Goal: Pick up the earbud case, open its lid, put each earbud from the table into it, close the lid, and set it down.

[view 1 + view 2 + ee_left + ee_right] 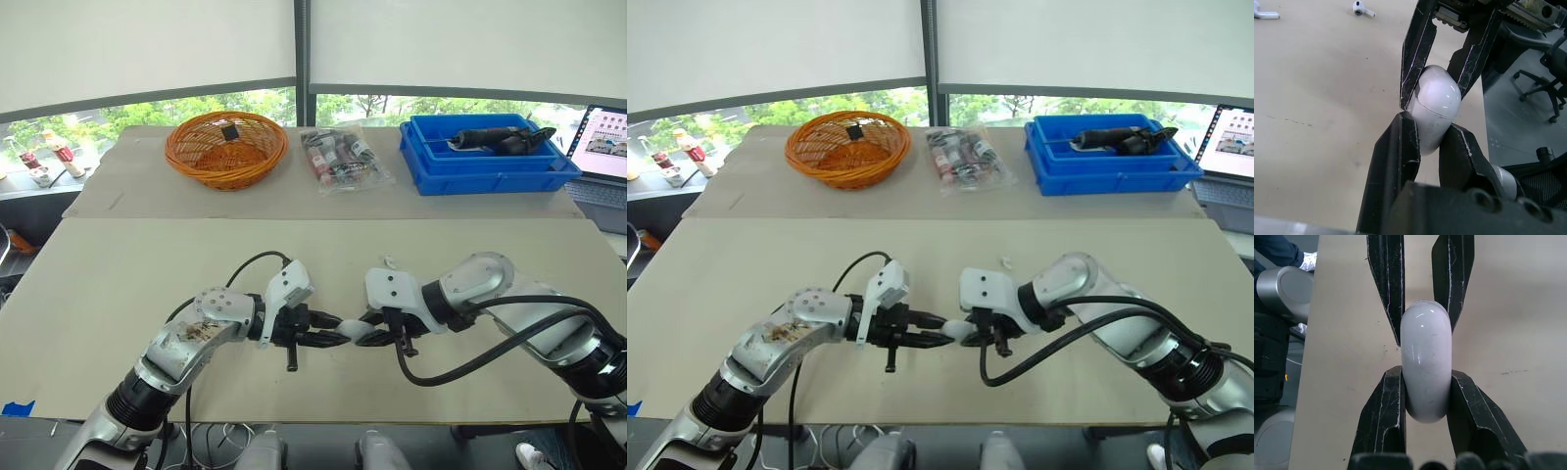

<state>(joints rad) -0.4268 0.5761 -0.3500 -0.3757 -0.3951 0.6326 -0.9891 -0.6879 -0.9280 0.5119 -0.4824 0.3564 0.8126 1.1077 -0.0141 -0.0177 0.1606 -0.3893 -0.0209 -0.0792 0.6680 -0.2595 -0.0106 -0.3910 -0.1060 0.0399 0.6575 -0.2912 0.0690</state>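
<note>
Black left hand (1429,128), right hand (1426,377) — both pinching glossy, rounded earbud case (1426,340)

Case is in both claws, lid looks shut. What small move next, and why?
Probably let go with the right claw while the left claw holds firm. The case is gripped between both, its seam closed, and two earbuds lie waiting on the table.

A beige table (98,294) stands before daylit windows (196,106) under drawn white blinds (147,44).
</note>
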